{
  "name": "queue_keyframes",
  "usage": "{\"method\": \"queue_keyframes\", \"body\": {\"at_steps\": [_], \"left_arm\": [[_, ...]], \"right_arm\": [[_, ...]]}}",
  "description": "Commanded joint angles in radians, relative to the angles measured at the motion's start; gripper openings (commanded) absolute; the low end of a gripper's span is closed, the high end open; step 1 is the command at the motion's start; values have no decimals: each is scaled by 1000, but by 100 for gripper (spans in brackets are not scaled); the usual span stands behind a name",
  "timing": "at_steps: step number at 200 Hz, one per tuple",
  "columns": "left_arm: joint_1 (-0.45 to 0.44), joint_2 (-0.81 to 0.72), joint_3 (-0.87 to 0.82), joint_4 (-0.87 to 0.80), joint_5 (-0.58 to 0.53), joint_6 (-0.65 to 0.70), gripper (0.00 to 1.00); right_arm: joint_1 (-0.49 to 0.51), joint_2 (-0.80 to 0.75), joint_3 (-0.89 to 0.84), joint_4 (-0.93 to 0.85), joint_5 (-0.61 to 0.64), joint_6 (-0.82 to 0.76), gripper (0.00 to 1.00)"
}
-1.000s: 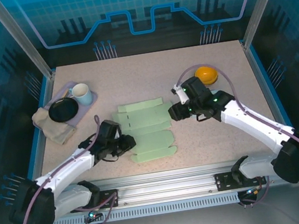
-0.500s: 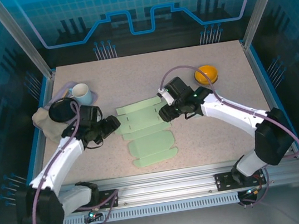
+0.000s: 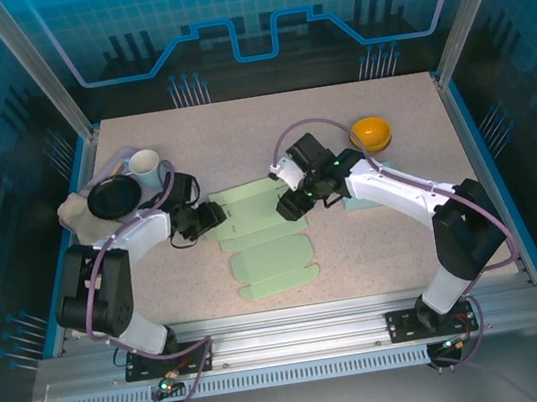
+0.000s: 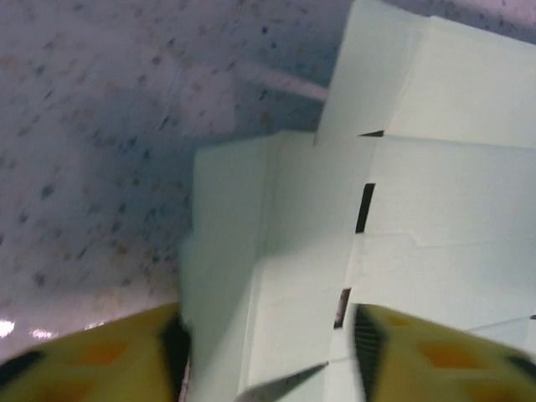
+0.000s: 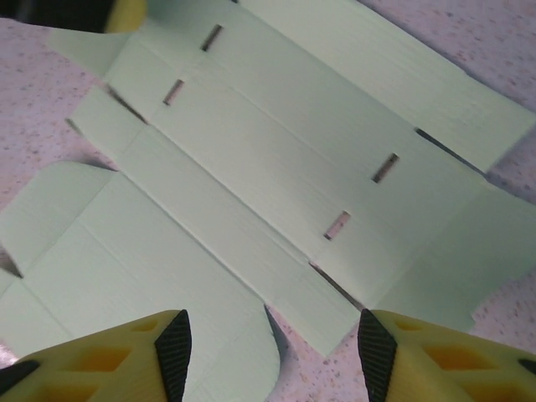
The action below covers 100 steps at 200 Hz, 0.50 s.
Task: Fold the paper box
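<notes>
The box (image 3: 264, 237) lies flat and unfolded on the tabletop (image 3: 268, 130), so each arm likely takes one side flap. The left claw (image 3: 212, 216), at the box's left edge, is parted and straddles a flap without pinching it. The right claw (image 3: 290, 206) hovers released over the box's right edge, empty.

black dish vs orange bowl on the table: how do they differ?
Colour: the black dish is dark and glossy, the orange bowl bright orange.
Place: the black dish sits at the left side, next to a white mug and a beige cloth; the orange bowl stands alone on the bare table at the far right.
Width: the black dish looks somewhat wider than the orange bowl.
Shared: both are round and open-topped.
</notes>
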Motion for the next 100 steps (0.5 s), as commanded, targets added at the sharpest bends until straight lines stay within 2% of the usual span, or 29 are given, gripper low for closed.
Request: {"method": "queue_keyframes", "body": {"at_steps": [1,13,39,66,84,100], "left_arm": [[10,24,33,68,56,49,20],[4,-4,47,75,69,63,0],[-99,-104,221,-150,-133,167,0],[-249,-181,373,-291,-333,356,0],[-305,-246,394,-291,-366,486,0],[-325,-326,360,-241,-351,580,0]], "right_arm": [[-26,23,73,-41,-132,-149,57],[-36,38,116,-71,-138,-209,56],[-77,44,207,-125,-147,-357,55],[-116,-52,187,-62,-257,-615,57],[-148,-87,210,-36,-275,-729,58],[-184,-87,265,-57,-290,-778,59]]}}
